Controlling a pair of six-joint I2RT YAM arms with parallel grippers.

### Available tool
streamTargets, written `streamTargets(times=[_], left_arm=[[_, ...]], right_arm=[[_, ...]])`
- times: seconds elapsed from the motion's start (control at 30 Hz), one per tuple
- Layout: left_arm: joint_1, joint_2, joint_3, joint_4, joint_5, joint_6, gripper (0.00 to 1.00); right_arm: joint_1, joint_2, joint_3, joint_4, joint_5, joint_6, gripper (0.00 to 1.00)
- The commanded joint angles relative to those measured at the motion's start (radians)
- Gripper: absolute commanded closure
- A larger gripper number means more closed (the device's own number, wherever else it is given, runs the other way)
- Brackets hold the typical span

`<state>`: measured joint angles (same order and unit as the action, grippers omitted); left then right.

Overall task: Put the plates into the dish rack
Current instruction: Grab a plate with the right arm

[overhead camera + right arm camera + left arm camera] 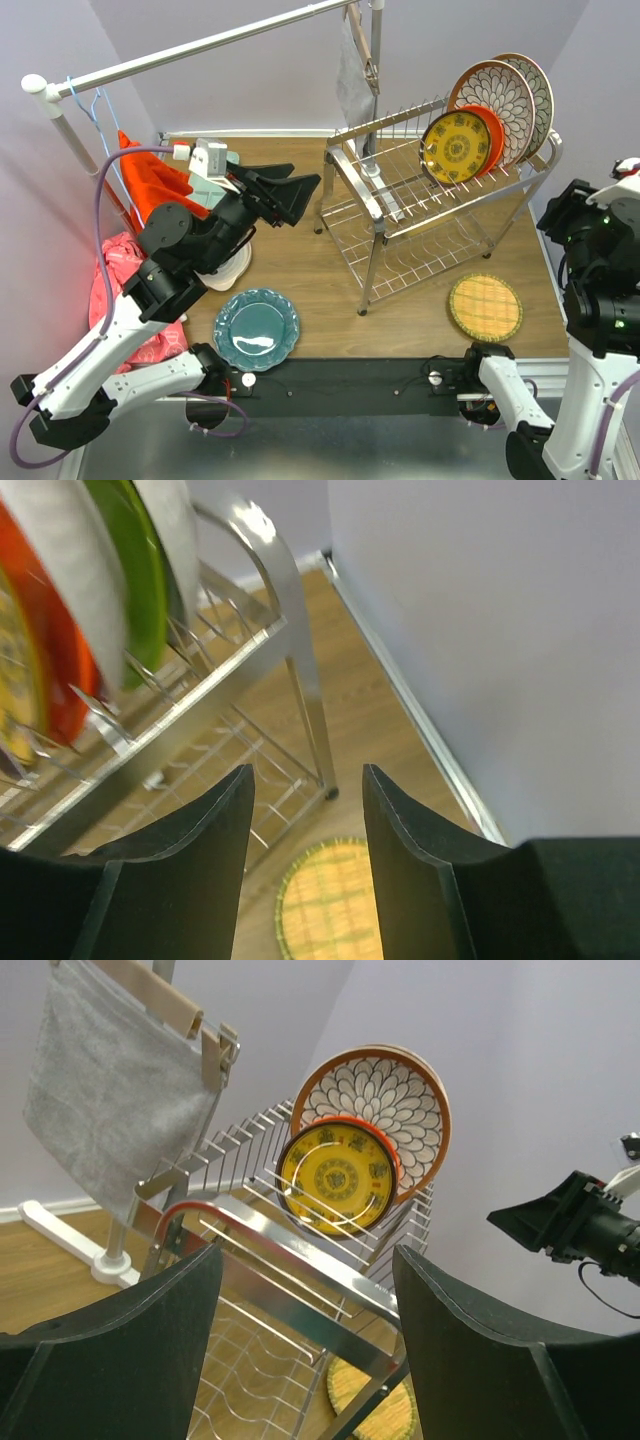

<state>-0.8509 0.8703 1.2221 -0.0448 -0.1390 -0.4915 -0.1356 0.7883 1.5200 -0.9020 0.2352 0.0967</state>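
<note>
As I look down from the overhead camera, I log the holdings by size.

1. Brown wooden surface (300, 262): carries all the items below.
2. Long white clothes rail (200, 45): slants across the far side. A grey cloth on a wooden hanger (110, 1100) hangs from it behind the rack.
3. Two-tier shiny metal wire dish rack (375, 215): stands right of centre on slanted legs.
4. Left arm's fingers (150, 1360): raised above the surface left of the rack and pointed at it. They are spread wide with nothing between them.
5. Right arm's fingers (200, 860): raised off the rack's right end, close to the wall. They are parted and grip nothing.
6. Orange-red cloth (150, 180) and pink cloth (112, 285): bunched at the left edge, partly behind the left arm.
7. Two brown-rimmed white floral plates (500, 95): upright at the right end of the rack's upper tier.
8. Lime green plate (135, 580): upright on the same tier between two pale plate backs, seen only from the right wrist.
9. Orange plate (493, 135): upright just in front of the floral plates.
10. Dark-yellow patterned plate (455, 148): upright, frontmost of that row.
11. Teal scalloped plate (256, 328): flat on the surface, near left, well apart from the rack.
12. Yellow woven plate (485, 307): flat on the surface by the rack's near right leg.
13. Pale plate (228, 274): on the surface, mostly hidden under the left arm. I cannot tell its pattern.
</note>
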Motion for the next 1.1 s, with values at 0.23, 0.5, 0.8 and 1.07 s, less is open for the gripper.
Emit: streamTargets(times=[0.23, 0.5, 0.8, 1.07], left_arm=[[0.006, -0.014, -0.087, -0.041, 0.105, -0.010, 0.22], [0.007, -0.020, -0.156, -0.013, 0.185, -0.012, 0.22], [0.013, -0.016, -0.135, -0.017, 0.217, 0.076, 0.22], [0.015, 0.002, -0.067, -0.015, 0.231, 0.169, 0.21]], right_arm=[[-0.022, -0.020, -0.161, -0.081, 0.036, 0.074, 0.45], [-0.021, 0.012, -0.198, -0.100, 0.019, 0.081, 0.45], [-0.021, 0.106, -0.071, -0.187, 0.113, 0.067, 0.38], [-0.021, 0.210, 0.046, -0.271, 0.159, 0.086, 0.36]])
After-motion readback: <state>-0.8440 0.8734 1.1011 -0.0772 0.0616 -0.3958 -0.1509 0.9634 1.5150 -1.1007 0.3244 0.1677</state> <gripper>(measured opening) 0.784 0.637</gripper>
